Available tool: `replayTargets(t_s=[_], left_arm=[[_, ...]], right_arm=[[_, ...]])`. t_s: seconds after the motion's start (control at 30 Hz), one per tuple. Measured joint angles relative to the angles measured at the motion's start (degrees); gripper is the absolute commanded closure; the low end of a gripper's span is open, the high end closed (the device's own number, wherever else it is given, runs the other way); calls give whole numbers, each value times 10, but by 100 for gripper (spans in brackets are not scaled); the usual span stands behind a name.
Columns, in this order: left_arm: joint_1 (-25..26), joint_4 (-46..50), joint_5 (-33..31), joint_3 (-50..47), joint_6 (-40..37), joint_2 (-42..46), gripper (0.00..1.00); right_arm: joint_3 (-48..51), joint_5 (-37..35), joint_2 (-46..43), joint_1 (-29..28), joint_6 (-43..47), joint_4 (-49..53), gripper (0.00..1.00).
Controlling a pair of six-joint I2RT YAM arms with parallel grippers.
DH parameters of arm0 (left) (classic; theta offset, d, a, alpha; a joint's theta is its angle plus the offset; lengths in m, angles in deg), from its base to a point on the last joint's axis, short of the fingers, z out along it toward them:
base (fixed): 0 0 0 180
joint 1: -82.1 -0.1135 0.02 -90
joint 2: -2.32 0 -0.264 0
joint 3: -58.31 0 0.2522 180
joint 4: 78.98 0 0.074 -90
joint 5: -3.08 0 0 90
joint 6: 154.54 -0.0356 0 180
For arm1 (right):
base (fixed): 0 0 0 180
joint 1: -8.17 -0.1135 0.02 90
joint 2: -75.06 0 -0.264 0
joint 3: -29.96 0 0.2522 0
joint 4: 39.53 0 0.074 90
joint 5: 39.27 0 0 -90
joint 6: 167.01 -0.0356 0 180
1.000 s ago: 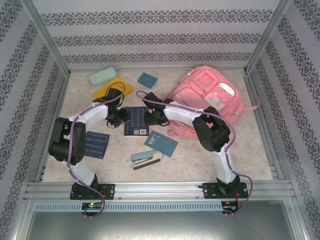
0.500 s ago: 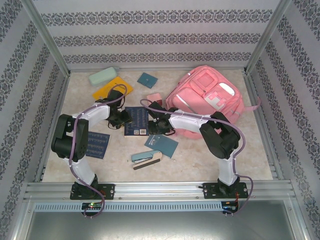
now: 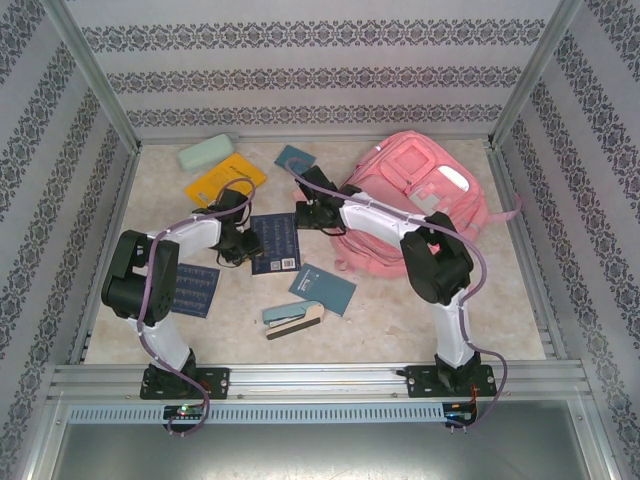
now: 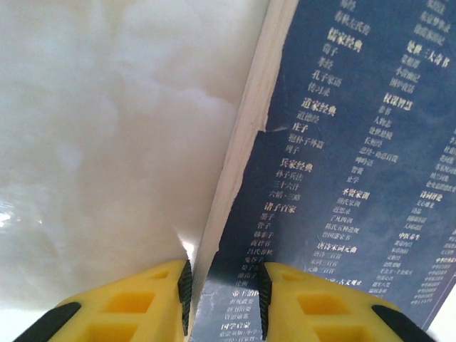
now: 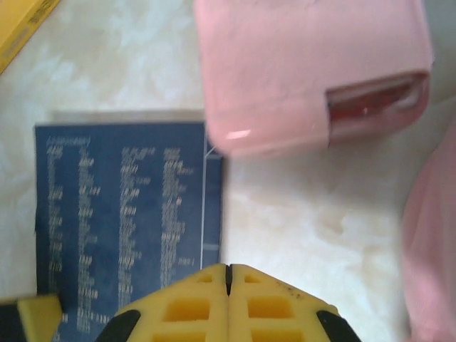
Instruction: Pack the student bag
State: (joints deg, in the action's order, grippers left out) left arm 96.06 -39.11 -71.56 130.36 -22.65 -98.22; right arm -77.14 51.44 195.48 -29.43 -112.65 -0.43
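Change: right claw [image 5: 228,274] has closed (empty); left claw [image 4: 224,299] narrower, apart astride blue book [image 4: 342,178].

Five books are lying on the counter [image 3: 400,310]. Two are dark blue: the middle dark blue book [image 3: 273,242] and the lower-left dark blue book [image 3: 195,288]. Two are teal: the upper teal book [image 3: 292,157] and the lower teal book [image 3: 322,288]. One is the yellow book [image 3: 215,180] at the upper left. One mint pencil case [image 3: 205,152] is sitting at the counter's upper left corner. One stapler [image 3: 292,317] is lying at the lower middle. One small pink box [image 5: 306,71] is sitting at the top of the right wrist view. One student bag [image 3: 420,185] is occupying the upper right. Two robot arms are reaching in, the left arm [image 3: 190,232] and the right arm [image 3: 380,222].
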Motion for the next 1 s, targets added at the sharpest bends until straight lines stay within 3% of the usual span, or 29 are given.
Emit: replayTargets(t_s=[0.4,0.53,0.63,0.77,1.0], left_arm=[[33,-9,-6,-5,19,4,67],[33,-2,-7,0,16,4,65],[33,14,-11,9,9,4,62],[25,22,-11,17,-7,10,59],[5,21,-6,17,-37,19,62]], right_arm=[[-214,-8,156,37,1,66,87],[-245,3,168,45,14,76,77],[-228,17,152,47,25,74,71],[-132,38,84,42,30,58,66],[15,83,-10,23,23,9,62]])
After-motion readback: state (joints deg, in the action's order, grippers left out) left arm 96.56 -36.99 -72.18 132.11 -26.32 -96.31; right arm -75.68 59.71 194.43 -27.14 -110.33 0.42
